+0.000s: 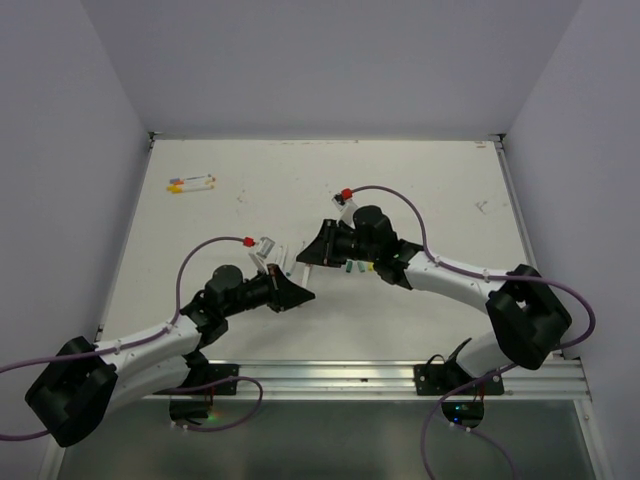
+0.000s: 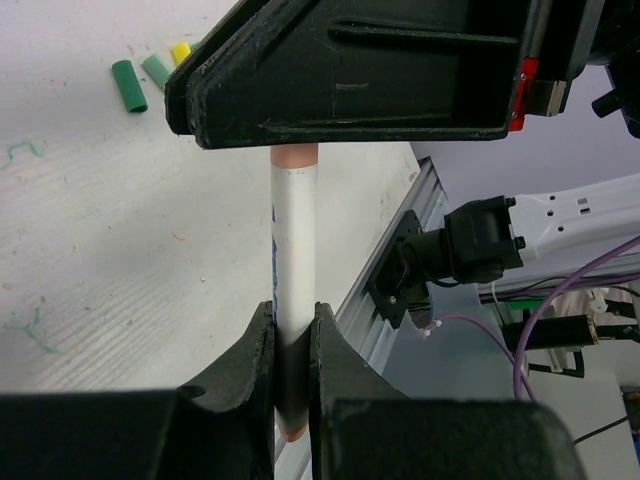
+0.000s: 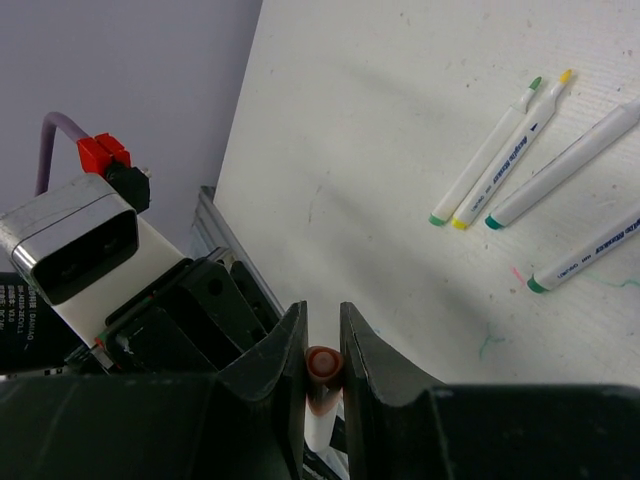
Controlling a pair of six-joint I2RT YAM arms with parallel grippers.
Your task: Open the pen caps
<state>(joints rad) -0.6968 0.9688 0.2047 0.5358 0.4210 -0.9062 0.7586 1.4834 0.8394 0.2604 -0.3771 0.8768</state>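
In the left wrist view a white pen (image 2: 295, 250) stands in my left gripper (image 2: 295, 322), whose jaws are shut on its lower end. The pen's orange-red cap (image 3: 323, 364) sits between the jaws of my right gripper (image 3: 322, 318), which are shut on it. From above, the left gripper (image 1: 297, 292) and right gripper (image 1: 309, 256) meet tip to tip over the middle of the table, and the pen itself shows between them. Loose caps lie on the table: a green one (image 2: 128, 85), a pale green one (image 2: 156, 70) and a yellow one (image 2: 180, 52).
Several uncapped pens (image 3: 512, 150) lie together on the white table (image 1: 420, 200), seen from above near the grippers. A metal rail (image 1: 350, 375) runs along the near edge. Grey walls close in the other three sides.
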